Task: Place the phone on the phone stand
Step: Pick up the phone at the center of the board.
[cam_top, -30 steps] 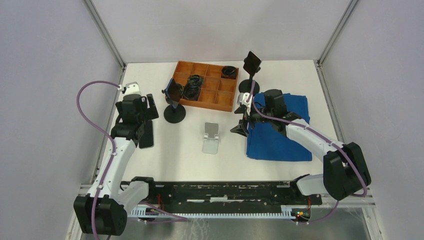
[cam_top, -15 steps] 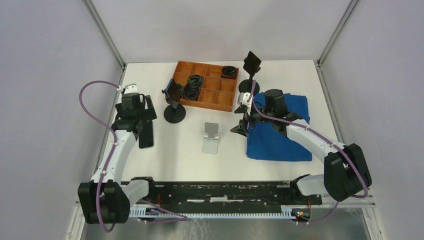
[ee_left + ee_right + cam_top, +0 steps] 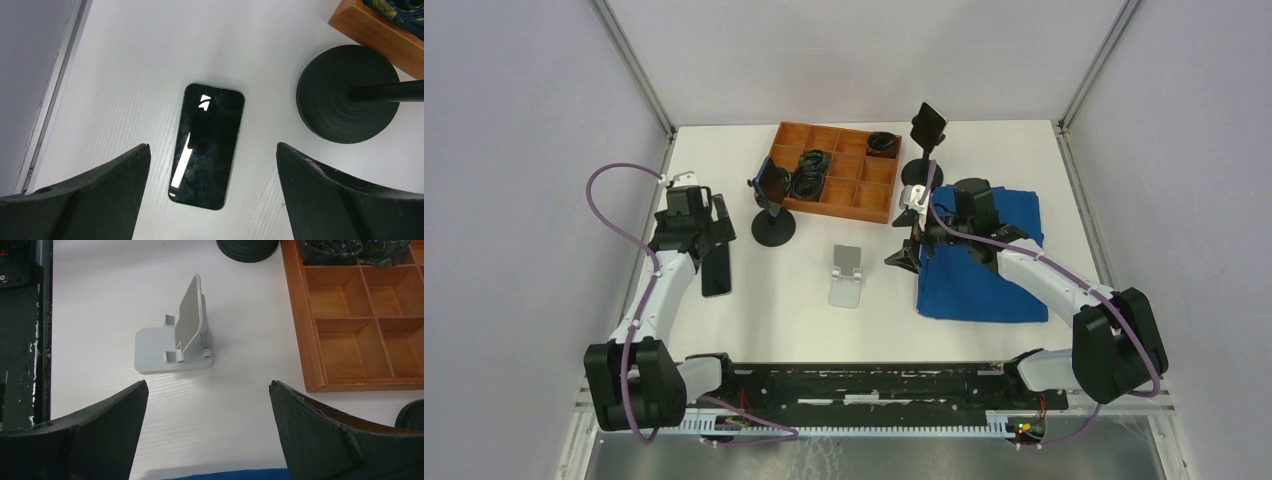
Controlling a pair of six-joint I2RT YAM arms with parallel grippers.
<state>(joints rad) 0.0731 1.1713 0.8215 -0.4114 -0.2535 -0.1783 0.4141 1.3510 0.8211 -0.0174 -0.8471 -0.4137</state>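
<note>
Hovering over phone (image 3: 206,167), left gripper (image 3: 212,146) is gaping wide, holding nothing; phone is lying flat on table (image 3: 125,75) at left, long axis crossing closing line squarely; phone stand (image 3: 182,335) is sitting well apart, nearer right gripper (image 3: 208,384), likewise wide, empty.

No word, number or brand can be read anywhere. The phone (image 3: 206,145), lying flat on the bench (image 3: 125,60), shows only a small white angular patch on its dark glass, near its upper end in the left wrist view. A pale streak runs below it. Whether that patch is a sign or mere glare cannot be told.
</note>
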